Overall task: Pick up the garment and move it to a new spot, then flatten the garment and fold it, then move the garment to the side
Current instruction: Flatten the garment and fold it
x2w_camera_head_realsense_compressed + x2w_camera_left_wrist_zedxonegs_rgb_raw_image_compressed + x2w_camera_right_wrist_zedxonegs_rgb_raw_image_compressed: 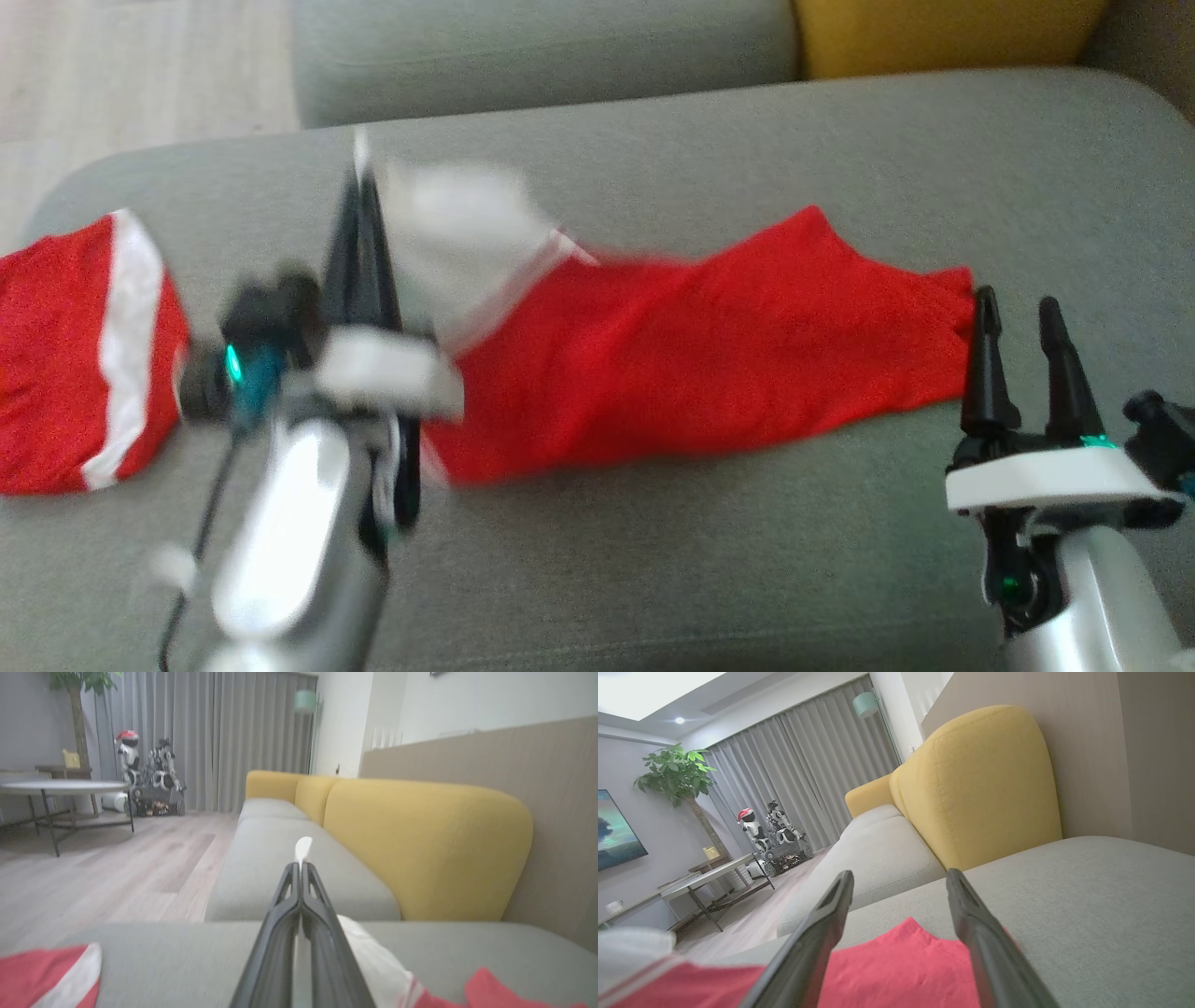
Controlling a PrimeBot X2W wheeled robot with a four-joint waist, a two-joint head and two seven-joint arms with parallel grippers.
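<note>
Well, two red cloths lie on one grey sofa seat (747,560).

Far on the left is the other red cloth (56,355). It has one white stripe down it and lies flat.

Next comes the left gripper (361,182). Its two dark fingers are squeezed tight together, and they pinch the white end of the red garment (709,345). One little bit of white pokes out past the fingertips, and the left wrist view shows it too, with more white cloth hanging under the fingers. This arm looks blurry in the head view.

The red garment stretches across the middle of the seat. Its white end is at the left, by the pinching fingers. Its red end lies flat on the right.

Last comes the right gripper (1018,313). Its two fingers stand wide apart and hold nothing. It is just beside the red end of the garment. In the right wrist view the red cloth lies under and between the two fingers.

Behind the seat, the left wrist view shows three yellow back cushions (420,844) in a row. Out on the wood floor are one table (60,786) and two small robots (145,774) by the grey curtain (224,737). One of them wears a red hat.
</note>
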